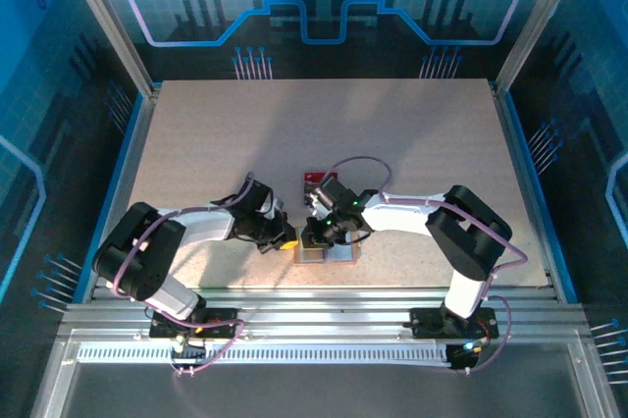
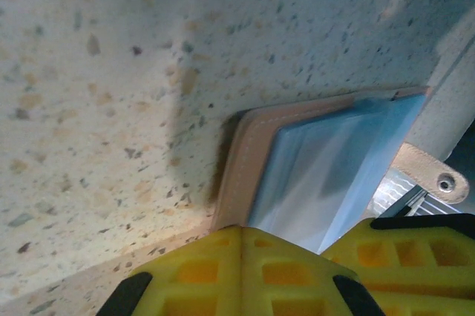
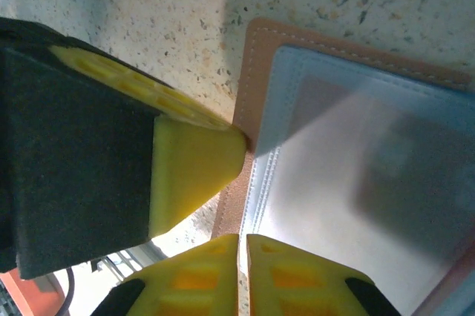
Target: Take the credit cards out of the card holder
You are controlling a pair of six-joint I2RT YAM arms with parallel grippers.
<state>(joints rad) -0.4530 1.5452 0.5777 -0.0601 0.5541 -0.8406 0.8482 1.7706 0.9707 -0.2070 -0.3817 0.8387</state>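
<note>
The salmon-pink card holder [image 1: 329, 255] lies open near the table's front edge, its pale blue-grey pockets [image 3: 349, 182] facing up. My left gripper [image 1: 287, 239] is shut, and its joined yellow tips [image 2: 241, 231] touch the holder's left salmon border [image 2: 249, 160]. My right gripper [image 1: 316, 234] is shut to a hairline, and its tips [image 3: 243, 238] stand over the stitched pocket edge [image 3: 260, 182]. I cannot tell whether they pinch it. A red credit card [image 1: 316, 180] lies flat on the table behind the grippers. A dim darker patch [image 3: 415, 182] shows through one pocket.
The holder's strap with a metal snap [image 2: 438, 179] sticks out at its far side. The speckled table [image 1: 324, 133] stretches away behind the arms. Metal rails [image 1: 324, 315] run along the front edge just below the holder. Both grippers crowd the holder's left side.
</note>
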